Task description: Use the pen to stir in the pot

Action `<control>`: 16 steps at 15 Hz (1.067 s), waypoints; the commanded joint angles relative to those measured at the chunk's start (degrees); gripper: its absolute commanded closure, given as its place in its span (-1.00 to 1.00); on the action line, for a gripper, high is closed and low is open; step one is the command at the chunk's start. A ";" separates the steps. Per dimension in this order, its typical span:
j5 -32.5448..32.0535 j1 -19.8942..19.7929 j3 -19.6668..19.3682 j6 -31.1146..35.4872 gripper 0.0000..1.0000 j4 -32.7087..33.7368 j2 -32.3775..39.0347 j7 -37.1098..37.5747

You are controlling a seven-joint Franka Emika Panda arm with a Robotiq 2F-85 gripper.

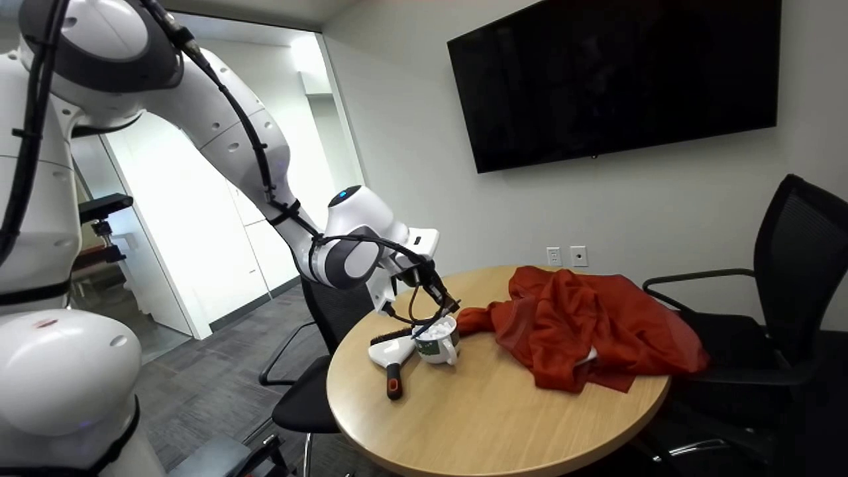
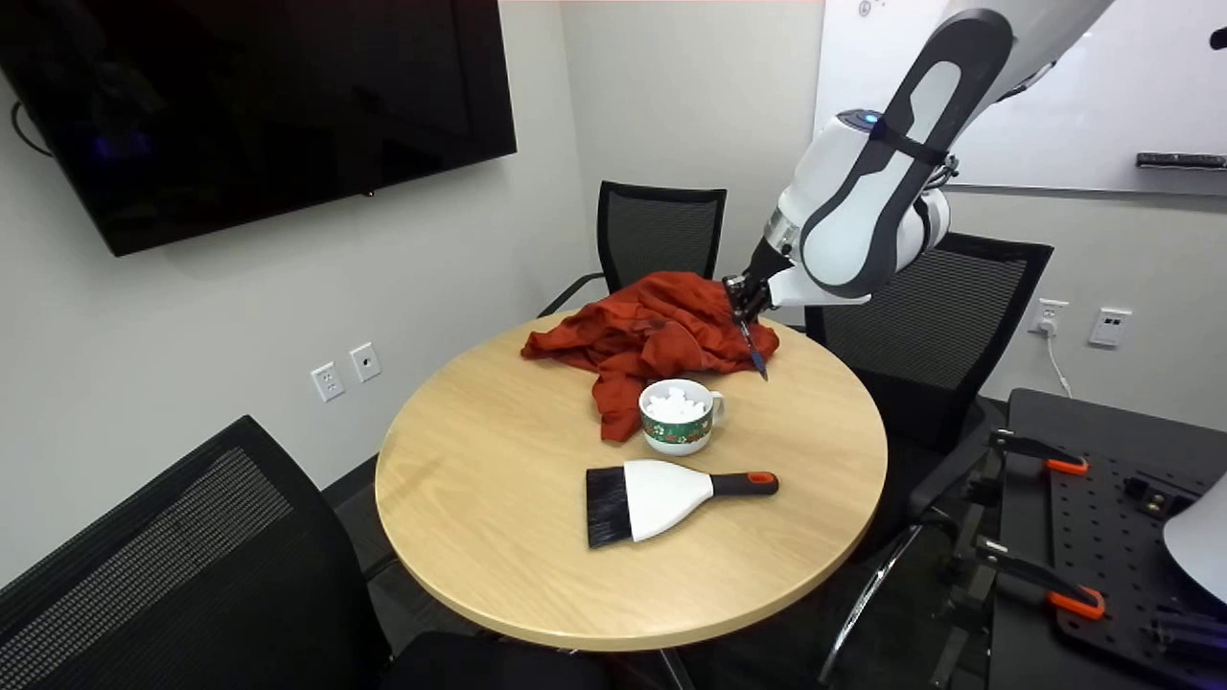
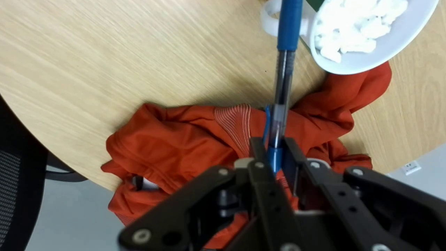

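My gripper [image 3: 273, 146] is shut on one blue end of a thin, clear-and-blue pen [image 3: 283, 80]. The gripper [image 2: 738, 305] holds the pen [image 2: 754, 353] tilted, its free end pointing down above the table. The pot [image 2: 677, 433] is a white, handled cup with a green patterned band. It stands upright on the table and holds several white lumps. In the wrist view the pen crosses in front of the handle of the pot [image 3: 414, 22], outside its opening. In an exterior view the pen [image 1: 423, 329] overlaps the rim of the pot [image 1: 435, 351]; the gap cannot be judged.
A crumpled red cloth [image 2: 661, 335] lies behind and against or very near the pot. A white brush with a dark handle [image 2: 666, 498] lies on the round wooden table [image 2: 479, 517]. Black chairs [image 1: 795, 278] stand around the table. A screen [image 1: 616, 79] hangs on the wall.
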 commanded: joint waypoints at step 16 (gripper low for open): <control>31.06 45.15 -31.40 8.93 0.91 11.19 29.93 1.66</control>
